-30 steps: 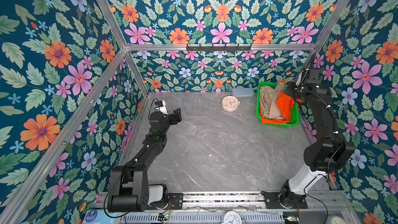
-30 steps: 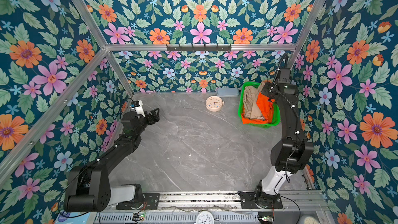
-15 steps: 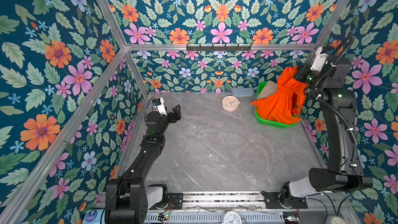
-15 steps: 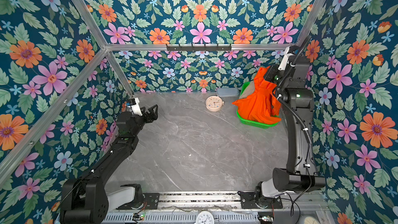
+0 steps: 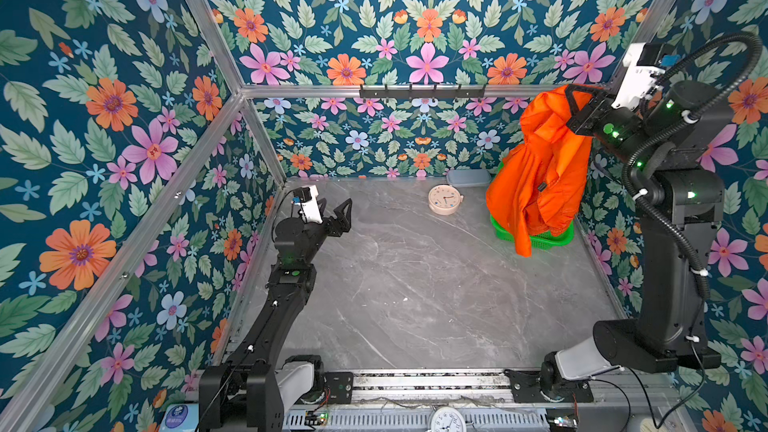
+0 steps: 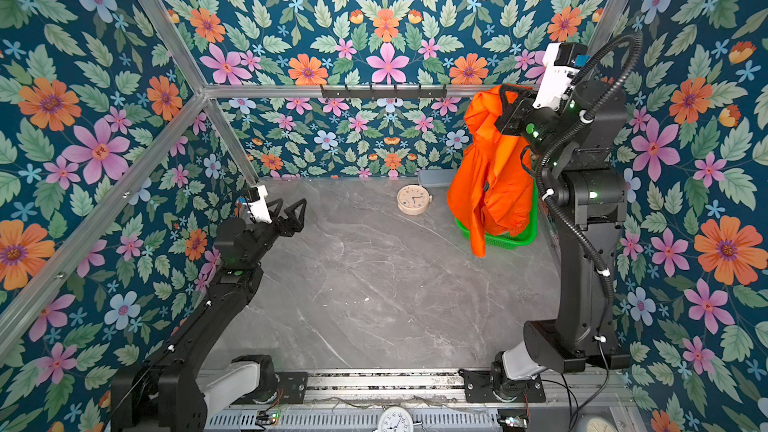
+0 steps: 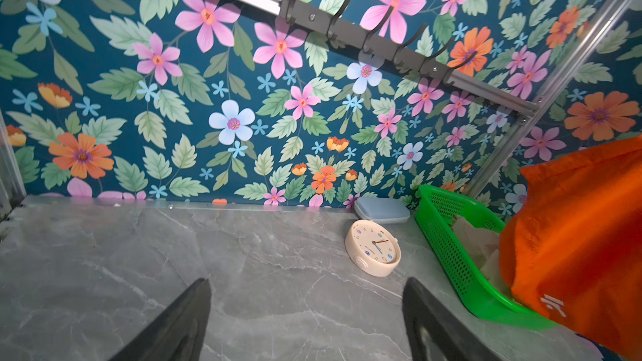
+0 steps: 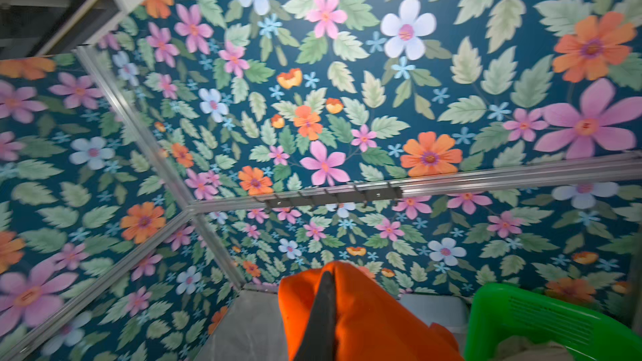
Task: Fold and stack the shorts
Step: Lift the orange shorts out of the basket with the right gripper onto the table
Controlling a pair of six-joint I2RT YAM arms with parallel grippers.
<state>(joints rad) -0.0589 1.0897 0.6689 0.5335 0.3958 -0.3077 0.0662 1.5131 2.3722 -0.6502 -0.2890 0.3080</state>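
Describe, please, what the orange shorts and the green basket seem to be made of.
The orange shorts look like thin synthetic woven fabric: crinkled, faint sheen, soft hanging folds. The green basket is likely moulded plastic: glossy, walls perforated with small holes.

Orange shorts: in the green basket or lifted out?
Lifted out: the right gripper, shut on the orange shorts, holds them high above the green basket. Whether fabric touches its rim: cannot tell.

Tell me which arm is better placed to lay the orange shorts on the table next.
Right, probably. The right claw is shut on the orange shorts, which hang over the green basket. The left claw is open and empty, across the table from them.
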